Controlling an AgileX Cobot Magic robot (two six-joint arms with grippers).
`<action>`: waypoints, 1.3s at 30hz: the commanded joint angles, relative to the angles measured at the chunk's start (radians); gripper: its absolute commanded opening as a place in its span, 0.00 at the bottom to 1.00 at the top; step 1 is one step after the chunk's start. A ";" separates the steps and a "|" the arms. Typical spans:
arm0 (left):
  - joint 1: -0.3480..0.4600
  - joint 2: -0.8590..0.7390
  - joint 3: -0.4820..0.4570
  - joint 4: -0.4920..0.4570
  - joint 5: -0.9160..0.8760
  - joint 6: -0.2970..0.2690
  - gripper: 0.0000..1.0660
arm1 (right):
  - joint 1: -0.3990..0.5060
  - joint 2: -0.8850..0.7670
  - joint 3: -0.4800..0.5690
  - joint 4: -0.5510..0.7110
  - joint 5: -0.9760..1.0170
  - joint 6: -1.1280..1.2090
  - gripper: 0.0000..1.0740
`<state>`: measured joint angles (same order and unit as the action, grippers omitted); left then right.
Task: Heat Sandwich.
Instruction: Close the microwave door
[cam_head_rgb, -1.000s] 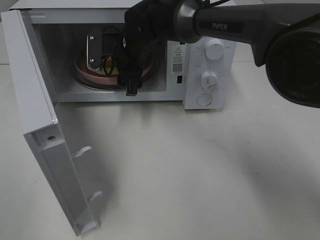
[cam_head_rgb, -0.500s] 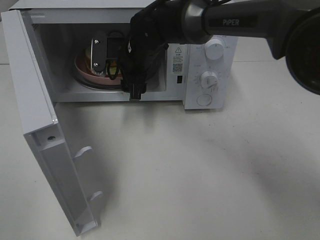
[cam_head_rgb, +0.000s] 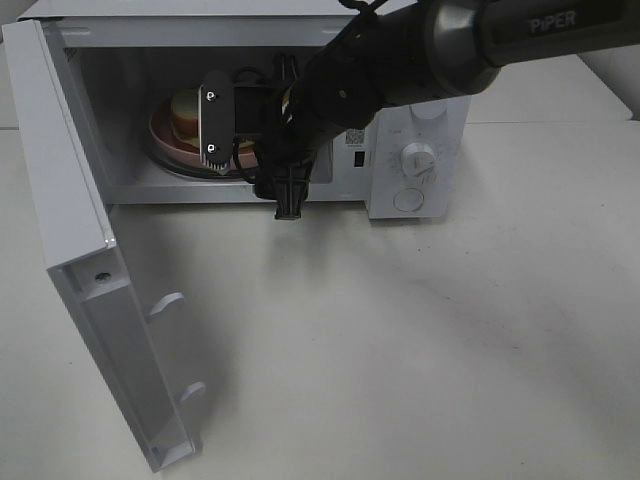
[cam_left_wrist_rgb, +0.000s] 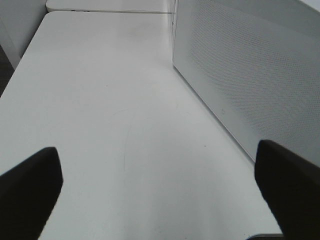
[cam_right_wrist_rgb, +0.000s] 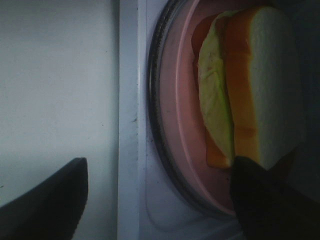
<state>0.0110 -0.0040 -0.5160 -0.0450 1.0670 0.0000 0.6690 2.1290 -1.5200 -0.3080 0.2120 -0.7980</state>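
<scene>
Right gripper (cam_right_wrist_rgb: 157, 210) at microwave (cam_head_rgb: 415, 160) mouth, jaws apart, empty. Sandwich (cam_right_wrist_rgb: 240, 90) just ahead of fingertips, flat on plate (cam_right_wrist_rgb: 175, 125) inside, not gripped. Left gripper (cam_left_wrist_rgb: 160, 195) spread wide, empty, perforated panel (cam_left_wrist_rgb: 250, 75) beside it, probably door; likely nearer arm for shutting.

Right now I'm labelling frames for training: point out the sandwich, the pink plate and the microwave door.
sandwich (cam_right_wrist_rgb: 272, 85): right wrist view, white face of a bread slice.
pink plate (cam_right_wrist_rgb: 182, 130): right wrist view, bare pink surface beside the sandwich.
microwave door (cam_head_rgb: 55, 150): exterior high view, inner face of the open door.
</scene>
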 joint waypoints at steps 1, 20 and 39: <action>-0.005 -0.020 0.000 -0.001 -0.001 0.000 0.94 | -0.001 -0.059 0.073 -0.006 -0.051 0.013 0.71; -0.005 -0.020 0.000 -0.001 -0.001 0.000 0.94 | -0.001 -0.340 0.415 -0.003 -0.086 0.179 0.71; -0.005 -0.020 0.000 -0.001 -0.001 0.000 0.94 | -0.001 -0.671 0.641 0.010 0.173 0.618 0.71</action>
<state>0.0110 -0.0040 -0.5160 -0.0450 1.0670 0.0000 0.6690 1.4830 -0.8850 -0.3060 0.3160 -0.2480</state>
